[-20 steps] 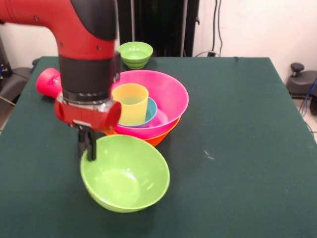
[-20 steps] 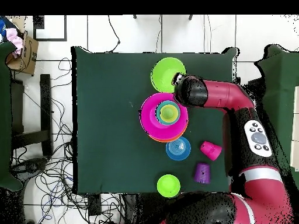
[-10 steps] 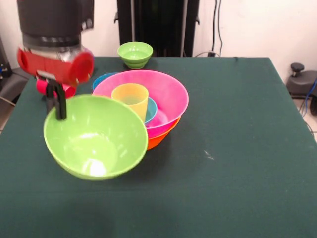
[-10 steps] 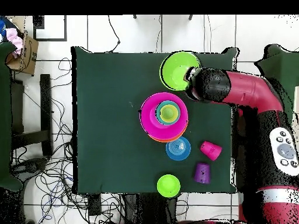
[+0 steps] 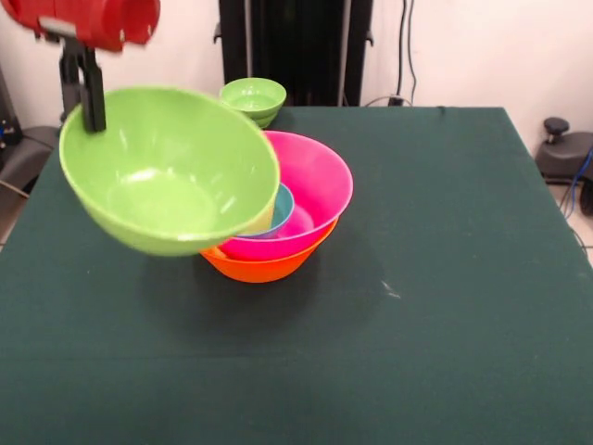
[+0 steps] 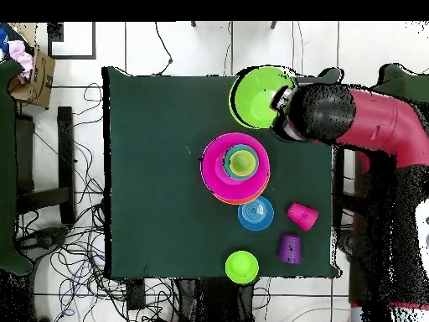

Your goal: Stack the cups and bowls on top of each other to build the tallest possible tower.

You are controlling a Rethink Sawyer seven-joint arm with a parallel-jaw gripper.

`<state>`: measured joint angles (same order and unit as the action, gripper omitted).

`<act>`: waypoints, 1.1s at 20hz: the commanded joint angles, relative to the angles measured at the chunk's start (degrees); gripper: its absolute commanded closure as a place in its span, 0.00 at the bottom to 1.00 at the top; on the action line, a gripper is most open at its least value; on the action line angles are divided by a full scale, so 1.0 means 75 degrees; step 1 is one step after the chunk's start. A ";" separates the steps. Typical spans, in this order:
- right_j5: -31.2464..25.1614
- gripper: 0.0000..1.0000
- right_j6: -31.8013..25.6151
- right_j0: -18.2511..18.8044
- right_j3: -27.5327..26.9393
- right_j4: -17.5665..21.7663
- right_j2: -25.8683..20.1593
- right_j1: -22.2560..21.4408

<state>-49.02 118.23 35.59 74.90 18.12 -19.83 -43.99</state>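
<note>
My gripper [image 5: 91, 113] hangs high at the left, shut on the rim of the medium green bowl [image 5: 167, 171], which is in the air and tilted toward the camera. Behind it stands the stack: the pink bowl [image 5: 315, 181] in the orange bowl [image 5: 264, 267], with a small blue bowl [image 5: 283, 204] inside. The overhead view shows the yellow cup [image 6: 243, 164] standing in that blue bowl; the lifted green bowl [image 6: 256, 96] hides it in the front view. A small green bowl [image 5: 253, 98] sits at the table's far edge.
In the overhead view a blue bowl [image 6: 255, 213], a red cup [image 6: 302, 215] on its side and a purple cup [image 6: 290, 248] lie between the stack and the small green bowl [image 6: 241, 267]. The red arm [image 6: 369, 126] reaches in over the table's right edge.
The gripper has lifted the medium green bowl off the table, well above the stack's rim. The stack and the loose cups have not moved.
</note>
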 commanded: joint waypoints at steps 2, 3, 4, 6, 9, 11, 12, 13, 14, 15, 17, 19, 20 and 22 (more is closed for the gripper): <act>-0.0374 1.00 -0.0911 0.0100 0.2341 -0.0757 -0.0408 -0.1491; -0.0273 1.00 -0.0908 0.0122 0.2565 -0.0848 -0.0413 -0.1601; -0.0091 1.00 -0.0874 0.0166 0.2918 -0.1007 -0.0433 -0.1786; 0.0212 1.00 -0.0846 0.0205 0.3368 -0.1174 -0.0459 -0.2034; 0.0500 1.00 -0.0784 0.0248 0.3909 -0.1383 -0.0459 -0.2325; 0.0830 1.00 -0.0706 0.0311 0.4293 -0.1527 -0.0493 -0.2478; 0.0942 1.00 -0.0666 0.0330 0.4452 -0.1591 -0.0499 -0.2542; 0.1033 1.00 -0.0652 0.0356 0.4591 -0.1650 -0.0510 -0.2599; 0.1210 1.00 -0.0609 0.0392 0.4749 -0.1690 -0.0515 -0.2639; 0.1329 1.00 -0.0592 0.0412 0.4887 -0.1715 -0.0521 -0.2699; 0.1566 1.00 -0.0596 0.0482 0.5016 -0.1675 -0.0560 -0.2683; 0.1690 1.00 -0.0624 0.0563 0.5024 -0.1603 -0.0591 -0.2605; 0.1772 1.00 -0.0661 0.0641 0.5021 -0.1562 -0.0626 -0.2547; 0.1919 1.00 -0.0658 0.0727 0.5004 -0.1478 -0.0673 -0.2421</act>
<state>-39.71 118.23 39.54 104.84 6.53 -21.34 -63.42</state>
